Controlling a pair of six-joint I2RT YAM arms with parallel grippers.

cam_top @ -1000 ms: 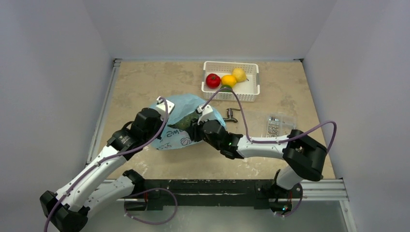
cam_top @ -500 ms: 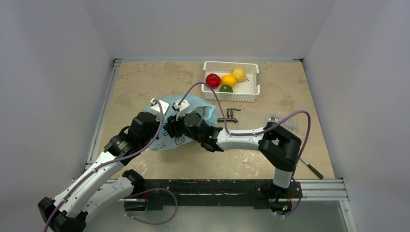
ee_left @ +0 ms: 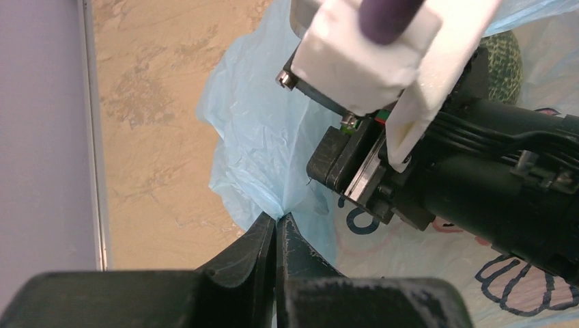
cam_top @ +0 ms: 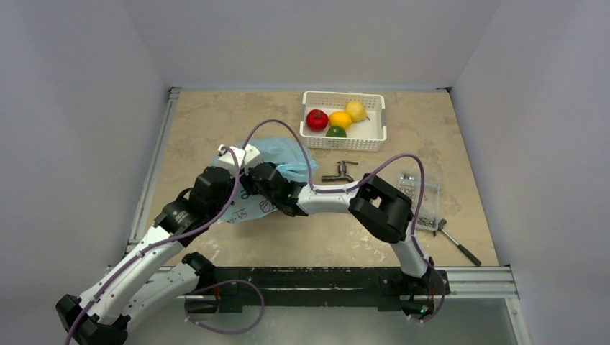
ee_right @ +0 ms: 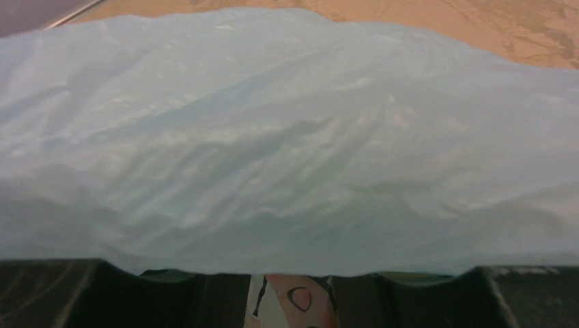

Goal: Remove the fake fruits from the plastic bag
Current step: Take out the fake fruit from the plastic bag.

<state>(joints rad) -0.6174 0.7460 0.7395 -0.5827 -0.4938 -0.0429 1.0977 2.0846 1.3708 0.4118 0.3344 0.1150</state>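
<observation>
Partly done. Already out and parked in the white basket [cam_top: 360,144] near the far edge of the desk [cam_top: 216,122], right of middle: red tomato [cam_top: 317,119], orange [cam_top: 340,119], lemon [cam_top: 355,110], lime [cam_top: 336,132].

Left to empty — the plastic bag [cam_top: 284,151], lying left of centre, nearer the left edge than the right. At least one more to pull: dull-green bumpy ball [ee_left: 505,58], glimpsed in the left wrist view at the bag, behind the right arm's wrist. Cannot tell whether more hide in the folds.

Left tool [ee_left: 276,229]: clenched on a pinched fold at the bag's rim, film trapped between the closed fingers. Right tool [ee_right: 290,297]: pushed up against the bag, with blue film filling the right wrist view. Partly open; cannot tell whether grasping anything.

Probably mid-step — holding the bag with the left, going for the ball with the right. Roughly most of the way through, judging by four fruits in the basket and one seen at the bag.

Not part of the job: dark tap part [cam_top: 338,172] and clear box of metal parts [cam_top: 421,188], toward the right edge.
</observation>
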